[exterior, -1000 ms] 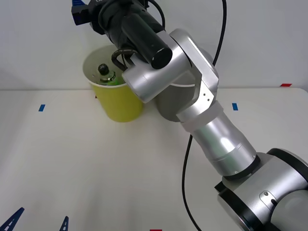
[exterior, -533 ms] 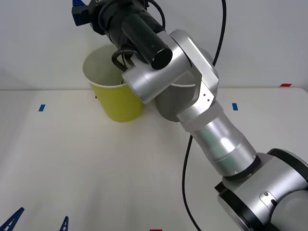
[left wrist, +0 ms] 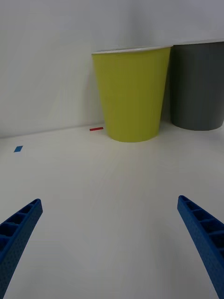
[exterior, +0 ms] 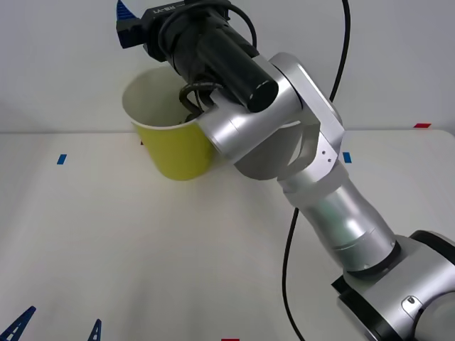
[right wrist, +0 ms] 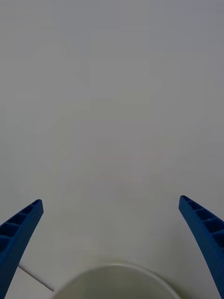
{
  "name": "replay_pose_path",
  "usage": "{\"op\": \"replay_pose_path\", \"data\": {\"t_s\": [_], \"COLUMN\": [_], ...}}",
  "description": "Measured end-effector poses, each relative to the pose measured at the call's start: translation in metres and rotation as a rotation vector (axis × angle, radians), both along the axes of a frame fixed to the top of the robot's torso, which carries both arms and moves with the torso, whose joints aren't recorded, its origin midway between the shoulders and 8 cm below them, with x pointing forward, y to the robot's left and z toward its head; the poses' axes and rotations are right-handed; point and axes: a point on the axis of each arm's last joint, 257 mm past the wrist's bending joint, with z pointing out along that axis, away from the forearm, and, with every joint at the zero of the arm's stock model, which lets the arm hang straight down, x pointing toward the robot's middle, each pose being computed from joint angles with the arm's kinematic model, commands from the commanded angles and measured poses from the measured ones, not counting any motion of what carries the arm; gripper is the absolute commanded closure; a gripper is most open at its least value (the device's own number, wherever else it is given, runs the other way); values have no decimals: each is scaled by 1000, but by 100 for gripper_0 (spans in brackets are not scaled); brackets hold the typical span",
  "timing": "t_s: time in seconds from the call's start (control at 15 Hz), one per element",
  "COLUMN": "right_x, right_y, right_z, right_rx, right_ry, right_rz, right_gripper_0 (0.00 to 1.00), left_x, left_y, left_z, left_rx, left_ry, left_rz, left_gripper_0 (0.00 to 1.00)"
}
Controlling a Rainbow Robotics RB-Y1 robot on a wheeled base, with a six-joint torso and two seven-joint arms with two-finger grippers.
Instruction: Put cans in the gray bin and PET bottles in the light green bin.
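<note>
The light green bin (exterior: 170, 145) stands at the back of the white table, and its white inside shows nothing from here. My right gripper (exterior: 128, 15) hangs open and empty just above and behind the bin's rim (right wrist: 116, 276), facing the wall. The PET bottle and the cans are out of view. In the left wrist view the light green bin (left wrist: 133, 93) and the gray bin (left wrist: 198, 86) stand side by side against the wall. My left gripper (exterior: 60, 323) rests low at the table's near left, open (left wrist: 109, 202) with nothing between its fingers.
The right arm's silver links (exterior: 284, 135) and black cable (exterior: 288, 241) cover the gray bin's place in the front view. Blue tape marks (exterior: 62, 159) and a red mark (left wrist: 96, 129) lie on the table. The wall rises right behind the bins.
A second ago the green-labelled bottle stood in the light green bin's mouth; it has dropped out of sight. The right arm has since shifted slightly right.
</note>
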Motion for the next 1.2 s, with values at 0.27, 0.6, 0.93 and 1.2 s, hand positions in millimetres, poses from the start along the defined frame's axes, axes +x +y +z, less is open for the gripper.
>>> {"op": "replay_pose_path", "data": {"t_s": [0.27,0.6,0.93,1.2], "right_x": [-26,-66,-108,-141], "right_y": [-20,-66,-125,-174], "right_z": [10,3,-24,-51], "right_rx": [16,10,29,36], "right_ry": [45,55,54,61], "right_rz": [13,-15,-73,-144], "right_gripper_0": [0,0,0,0], "left_x": [0,0,0,0], "left_y": [0,0,0,0], "left_z": [0,0,0,0], "left_rx": [0,0,0,0], "left_ry": [0,0,0,0], "left_rz": [0,0,0,0], "left_gripper_0": [0,0,0,0]}}
